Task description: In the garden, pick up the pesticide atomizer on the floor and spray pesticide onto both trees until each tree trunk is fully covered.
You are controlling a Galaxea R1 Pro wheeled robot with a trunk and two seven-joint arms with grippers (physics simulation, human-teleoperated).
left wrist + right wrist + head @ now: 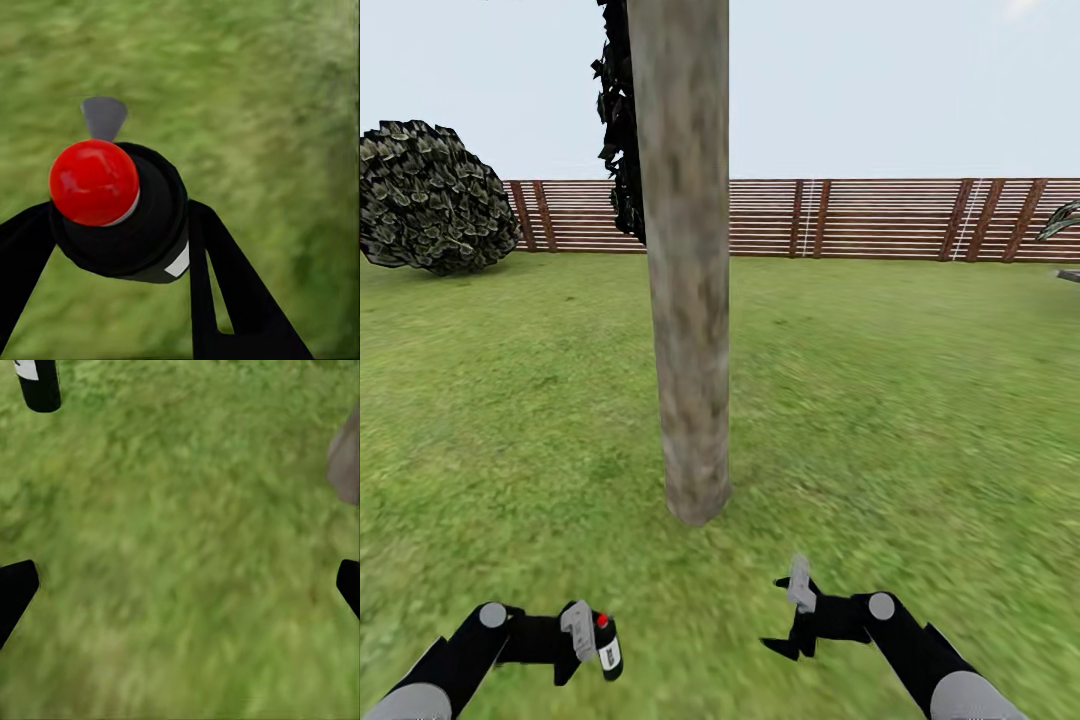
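A thick, smooth, branchless tree trunk (685, 260), pale grey-brown and blotchy, rises from the blurred green lawn (900, 400) just ahead of both arms, with a reddish-brown slatted fence (860, 218) and a rounded, jagged-leaved bush (430, 198) behind. The left pincer (588, 640) is clenched around the pesticide atomizer (606, 645), a dark cylindrical bottle with a pale label and a glossy red round cap (94, 181). The right pincer (792, 612) is spread wide and grips nothing, hanging above the grass.
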